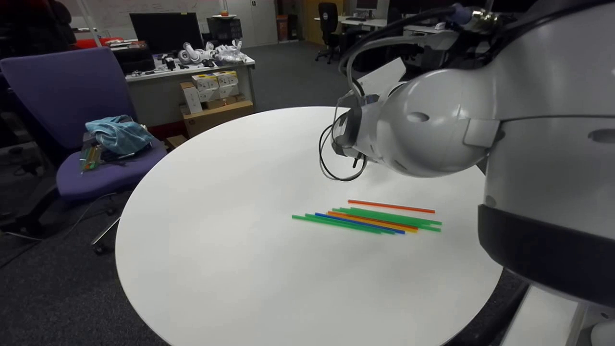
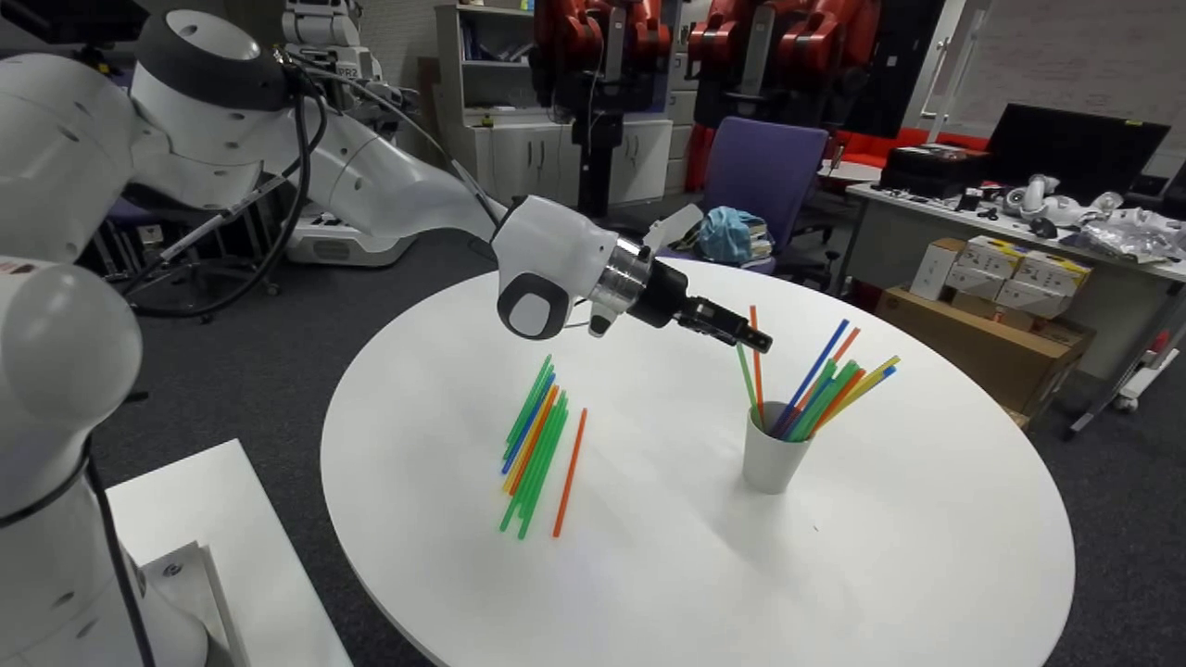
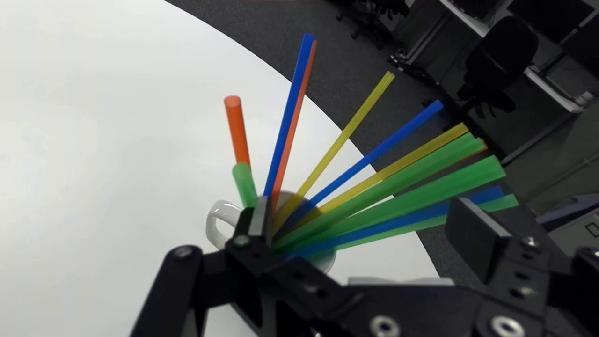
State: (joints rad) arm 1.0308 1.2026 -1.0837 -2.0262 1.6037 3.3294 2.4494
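Wrist view shows a bunch of straws (image 3: 369, 213) standing in a white mug (image 2: 771, 471), splayed out over the rim, and the gripper (image 2: 760, 340) is right up by their tops with its jaws well apart and, as far as I can see, nothing clamped between them. What bugs me is the green straw (image 3: 245, 185) and orange straw (image 3: 238, 131) hugging one fingertip; can't tell if they're touching, but a sideways drift could snag one and flick it out, or even tip the mug. Most of the bunch leans the same way too, so my guess is it wouldn't take a big knock. Closing up around there could also grab several straws at once, since they fan across the gap. Further out, the loose straws (image 2: 531, 447) lie on the round table (image 2: 667, 593) in both exterior views, with a lone orange straw (image 2: 571, 472) just beside the pile, and none of that shows from the wrist. The mug's handle (image 3: 224, 207), though, you only get from the wrist. In an exterior view the arm (image 1: 432, 120) blocks mug and fingers completely, but in both exterior views you can see the purple chair (image 1: 67, 96) past the table.
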